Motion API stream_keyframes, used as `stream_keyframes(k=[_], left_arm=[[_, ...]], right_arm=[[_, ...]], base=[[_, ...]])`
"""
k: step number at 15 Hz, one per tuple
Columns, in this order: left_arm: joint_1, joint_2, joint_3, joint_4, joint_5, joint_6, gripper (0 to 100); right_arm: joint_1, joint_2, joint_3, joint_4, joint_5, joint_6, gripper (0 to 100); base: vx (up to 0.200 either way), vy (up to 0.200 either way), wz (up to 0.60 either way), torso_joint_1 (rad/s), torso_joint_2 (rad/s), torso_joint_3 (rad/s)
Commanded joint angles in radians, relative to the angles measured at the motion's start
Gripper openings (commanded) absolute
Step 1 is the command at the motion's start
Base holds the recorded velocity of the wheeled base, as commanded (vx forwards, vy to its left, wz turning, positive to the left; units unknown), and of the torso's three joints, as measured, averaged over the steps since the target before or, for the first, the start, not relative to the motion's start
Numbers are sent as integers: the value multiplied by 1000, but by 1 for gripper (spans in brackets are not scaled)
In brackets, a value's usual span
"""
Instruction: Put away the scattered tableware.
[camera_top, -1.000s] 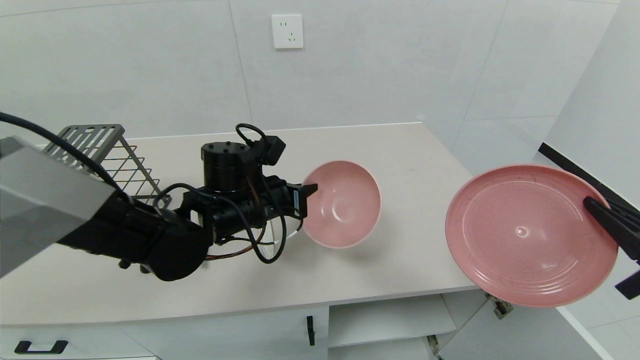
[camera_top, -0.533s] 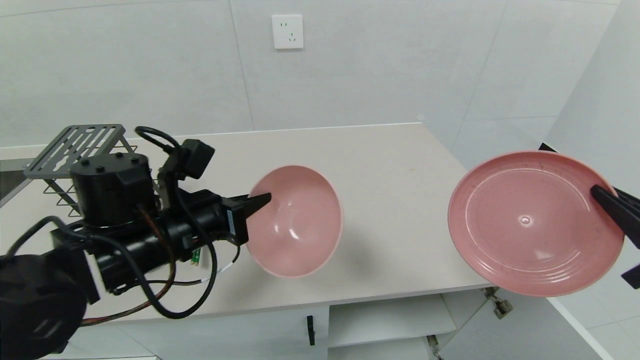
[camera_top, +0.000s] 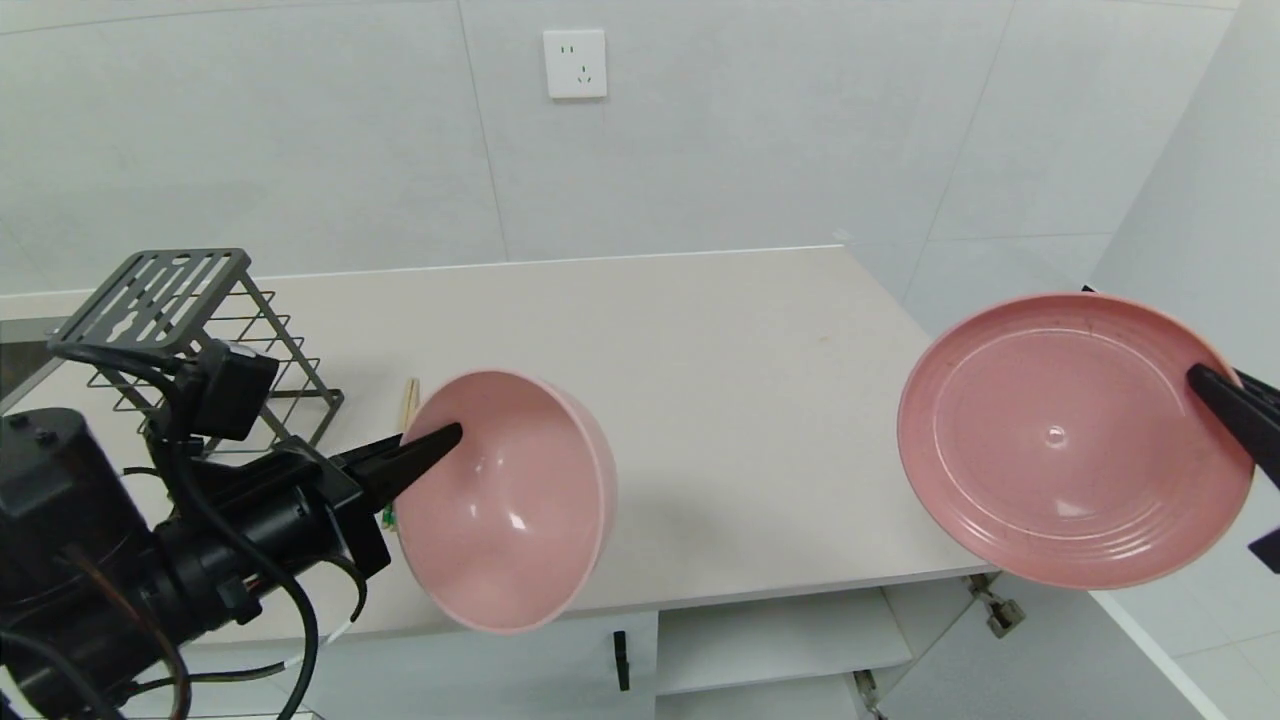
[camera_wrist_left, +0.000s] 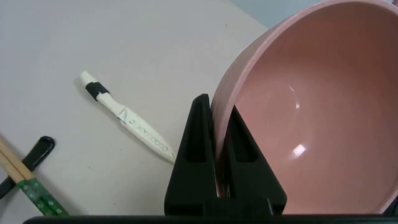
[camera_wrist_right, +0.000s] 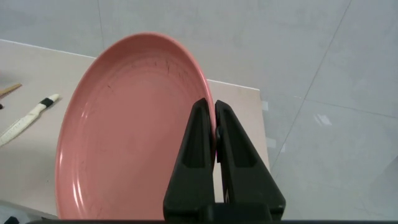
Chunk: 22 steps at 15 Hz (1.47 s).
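At the far left of the worktop (camera_top: 700, 380) you see a dark wire rack (camera_top: 200, 320) standing by the back wall. Just in front of it, your left end effector (camera_top: 450, 435) is clamped on the rim of the pink bowl (camera_top: 510, 500), one finger inside and one outside. The bowl is lifted off the surface and tipped on its side, over the front left edge of the worktop. Beside the bowl a pair of chopsticks (camera_top: 408, 400) lies flat on the worktop. The left wrist view adds a white-handled utensil (camera_wrist_left: 127, 118) near them, its working end too small to identify. The middle of the worktop is plain pale surface, with a wall socket (camera_top: 575, 62) above it. At the far right, your right end effector (camera_top: 1200, 380) is closed on the edge of the pink plate (camera_top: 1060, 440). The plate is held in the air past the right end of the worktop, tilted with its face toward the head camera.
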Motion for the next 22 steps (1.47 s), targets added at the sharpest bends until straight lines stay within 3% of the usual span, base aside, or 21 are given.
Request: stream_keyframes(k=[1,3,5,7,10,13,14,18,22], left_arm=[[8,-35,53,-43,10,11,0],[42,-41,161,-105,25,26,0],[50,-32,170,-208,27,18,0],[85,-35,170,-251,28,23,0],[113,-24,177,-280,97,144,0],[114,-25,181,-371,159,195,0],[110,-6,171,-391,206,190,0],[65,18,176,-398,203,199,0],[62,34,170,-398,203,206,0]], right_arm=[[34,4,1,2,4,3,0],[77,4,10,2,4,14,0],[98,1,21,-1,4,63,0],[105,-6,6,-7,7,198,0],[106,17,-25,-7,7,216,0],[149,33,-45,-42,8,206,0],[163,50,-55,-90,8,203,0],[152,208,-52,-268,10,140,0],[163,267,-25,-268,10,52,0]], base=[[0,0,0,0,0,0],[0,0,0,0,0,0],[0,0,0,0,0,0],[0,0,0,0,0,0],[0,0,0,0,0,0],[0,0,0,0,0,0],[0,0,0,0,0,0],[0,0,0,0,0,0],[-50,0,0,1,1,2]])
